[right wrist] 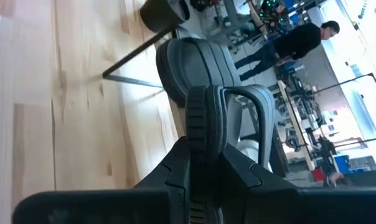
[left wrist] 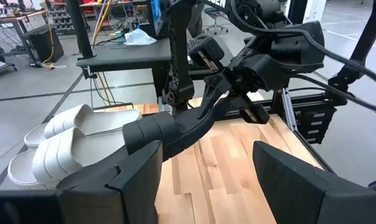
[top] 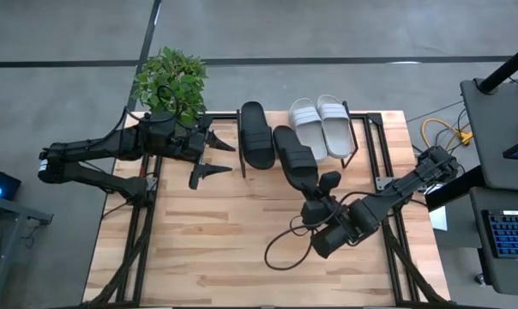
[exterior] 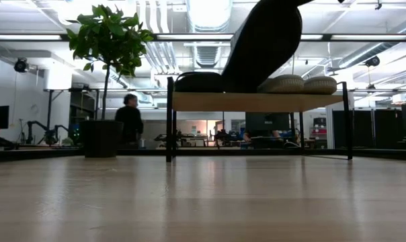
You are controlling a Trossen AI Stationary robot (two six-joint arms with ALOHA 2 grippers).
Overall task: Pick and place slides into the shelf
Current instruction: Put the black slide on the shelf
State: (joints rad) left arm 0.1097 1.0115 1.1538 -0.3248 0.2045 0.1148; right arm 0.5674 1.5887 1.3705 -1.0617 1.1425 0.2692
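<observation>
gripping the toe end of a black slide [top: 295,156], the right gripper [top: 317,194] has its fingers pinched narrow on the sole edge, as the right wrist view shows [right wrist: 205,134]. that slide's long axis runs from the gripper toward the shelf [top: 359,137], heel end leading; in the low view it hangs tilted, heel end low at the shelf top and toe end high [exterior: 260,47]. whether the heel touches the plank cannot be told.

the left gripper [top: 209,159] waits near the left end of the shelf, just beside the plant [top: 171,81], fingers spread wide with nothing between them [left wrist: 135,180].

farther on, the other black slide [top: 256,133] lies flat on the shelf, long axis across the plank, pointing away from the near table edge. the two white slides [top: 321,127] lie side by side at the shelf's right part, touching each other, long axes parallel to the black one's. the lifted slide sits between the black slide and the white pair.

no writing can be read on any slide.

beyond the table, a person [exterior: 130,121] in dark clothes stands in the room.
</observation>
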